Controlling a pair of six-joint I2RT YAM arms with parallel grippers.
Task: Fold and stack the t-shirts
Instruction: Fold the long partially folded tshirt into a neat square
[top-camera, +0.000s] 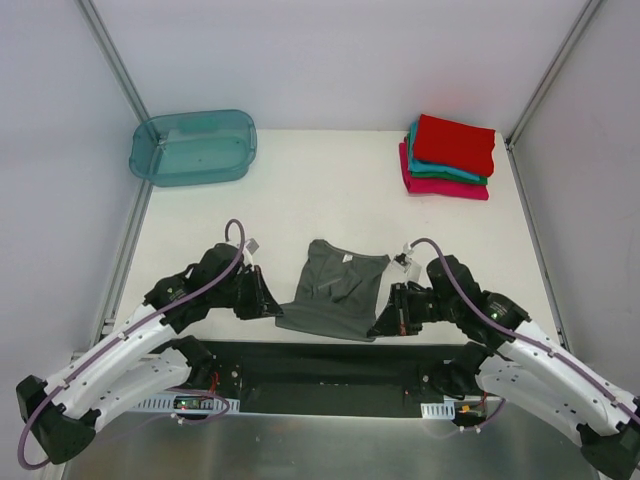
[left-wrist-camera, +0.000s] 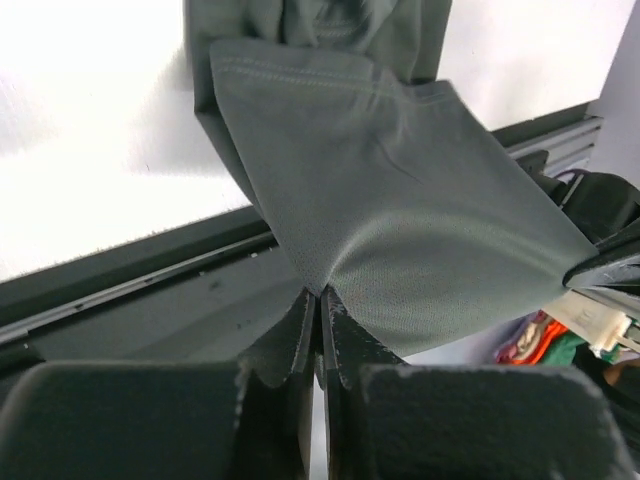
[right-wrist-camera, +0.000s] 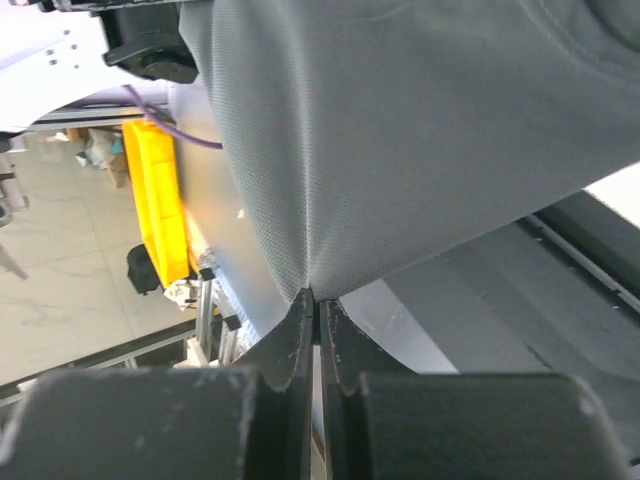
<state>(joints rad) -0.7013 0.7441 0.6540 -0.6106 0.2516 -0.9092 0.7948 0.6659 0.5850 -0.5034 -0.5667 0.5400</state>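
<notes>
The left pincer (left-wrist-camera: 320, 297) is fully closed on the near left corner of the dark grey cloth t-shirt (top-camera: 335, 290). The right pincer (right-wrist-camera: 318, 297) is fully closed on its near right corner. The garment lies at the near edge of the white desk (top-camera: 330, 190), midway between the arms. A folded red cloth t-shirt (top-camera: 455, 143) tops a folded teal t-shirt (top-camera: 437, 171) and a folded magenta-pink t-shirt (top-camera: 445, 188) at the far right corner. A translucent teal plastic tub (top-camera: 193, 147) occupies the far left corner.

The dark grey cloth t-shirt (top-camera: 335, 290) lies near-middle on the white table (top-camera: 300, 190), between left gripper (top-camera: 272, 305) and right gripper (top-camera: 382, 322) — translucent teal plastic tub (top-camera: 195, 170) far left, stack of folded red, teal, magenta t-shirts (top-camera: 450, 158) far right.
</notes>
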